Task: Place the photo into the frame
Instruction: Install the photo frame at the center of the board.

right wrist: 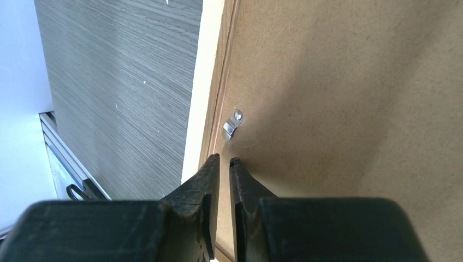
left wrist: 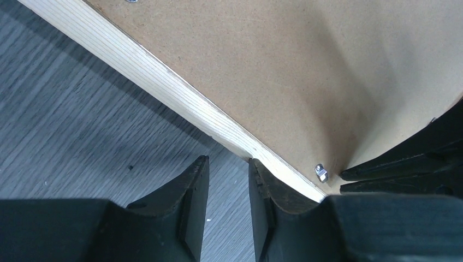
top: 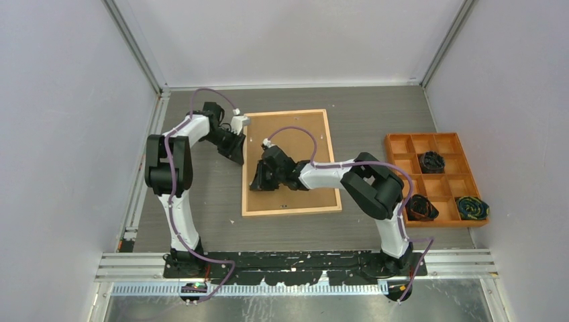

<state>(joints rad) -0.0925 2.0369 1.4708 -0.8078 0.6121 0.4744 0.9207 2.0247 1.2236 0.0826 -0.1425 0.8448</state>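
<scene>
The frame [top: 288, 210] lies flat on the grey table, its back up. The photo [top: 295, 200] sits inside it, showing only its plain brown board back; the picture side is hidden. My left gripper [top: 236, 153] is at the frame's left border, open; its right finger touches the wood strip [left wrist: 164, 82] and bare table shows between the jaws [left wrist: 228, 161]. My right gripper [top: 260, 180] hovers over the board [right wrist: 338, 98] just inside the left border [right wrist: 205, 82], with only a narrow slit between its jaws [right wrist: 224, 158] and nothing in it. A small metal clip [right wrist: 233, 124] lies just ahead of it.
An orange compartment tray [top: 388, 161] stands at the right, holding dark cable bundles [top: 431, 161]. A second metal clip [left wrist: 321, 172] sits on the board farther from the right gripper's fingers [left wrist: 404, 169]. White walls close in the table on three sides.
</scene>
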